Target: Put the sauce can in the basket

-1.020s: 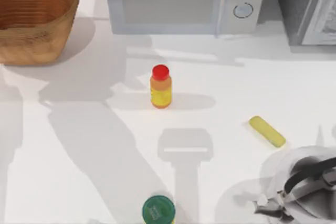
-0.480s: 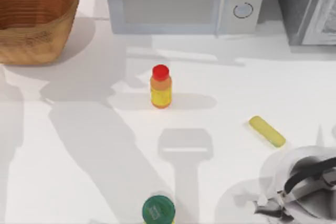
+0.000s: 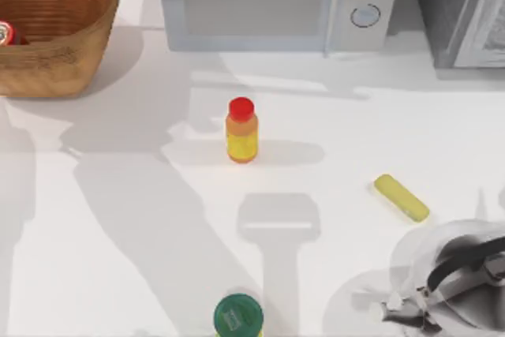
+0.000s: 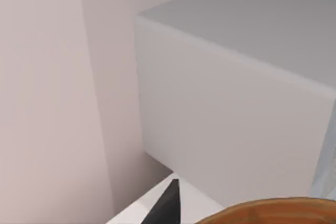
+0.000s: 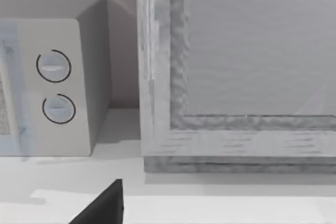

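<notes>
One sauce can [image 3: 5,34] is lying inside the one basket [image 3: 75,45] at the table's [image 3: 118,234] far-left corner. Right arm [image 3: 458,282] is sitting parked at the near-right corner; can't tell the grip state of either gripper.

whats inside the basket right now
The sauce can lies inside the basket, at the top view's left edge. Just a red and silver part shows; the frame edge cuts off the rest.

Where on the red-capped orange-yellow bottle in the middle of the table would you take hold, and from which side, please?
Grip the orange-yellow bottle across its round body, just below the red cap, coming down from above. It stands upright and alone on the white table, so there is room on either side for the fingers. The body is wider than the cap and would likely give the surer hold.
</notes>
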Robot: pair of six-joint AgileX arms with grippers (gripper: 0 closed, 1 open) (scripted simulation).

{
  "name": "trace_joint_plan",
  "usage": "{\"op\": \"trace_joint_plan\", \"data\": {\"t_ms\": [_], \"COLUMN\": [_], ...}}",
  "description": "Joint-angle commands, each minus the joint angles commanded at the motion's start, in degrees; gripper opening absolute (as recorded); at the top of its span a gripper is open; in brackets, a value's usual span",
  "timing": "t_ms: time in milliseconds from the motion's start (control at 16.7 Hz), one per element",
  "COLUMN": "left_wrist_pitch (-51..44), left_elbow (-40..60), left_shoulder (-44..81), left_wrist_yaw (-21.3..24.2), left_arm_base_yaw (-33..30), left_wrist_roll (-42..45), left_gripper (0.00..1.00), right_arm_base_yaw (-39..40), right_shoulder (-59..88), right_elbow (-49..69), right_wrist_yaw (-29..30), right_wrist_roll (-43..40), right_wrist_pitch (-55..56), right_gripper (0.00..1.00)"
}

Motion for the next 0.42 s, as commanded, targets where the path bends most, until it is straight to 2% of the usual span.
{"op": "trace_joint_plan", "data": {"t_ms": [60,120,420], "left_wrist_pitch": [0.0,0.0,0.0], "left_elbow": [0.0,0.0,0.0], "left_shoulder": [0.0,0.0,0.0], "left_wrist_yaw": [0.0,0.0,0.0], "left_arm_base_yaw": [0.0,0.0,0.0], "left_wrist_roll": [0.0,0.0,0.0], "left_gripper": [0.98,1.00,1.00], "right_arm_base_yaw": [0.0,0.0,0.0], "right_shoulder": [0.0,0.0,0.0], "right_elbow": [0.0,0.0,0.0], "right_wrist_yaw": [0.0,0.0,0.0], "right_wrist_roll": [0.0,0.0,0.0], "right_wrist_pitch": [0.0,0.0,0.0], "right_gripper": [1.00,1.00,1.00]}}
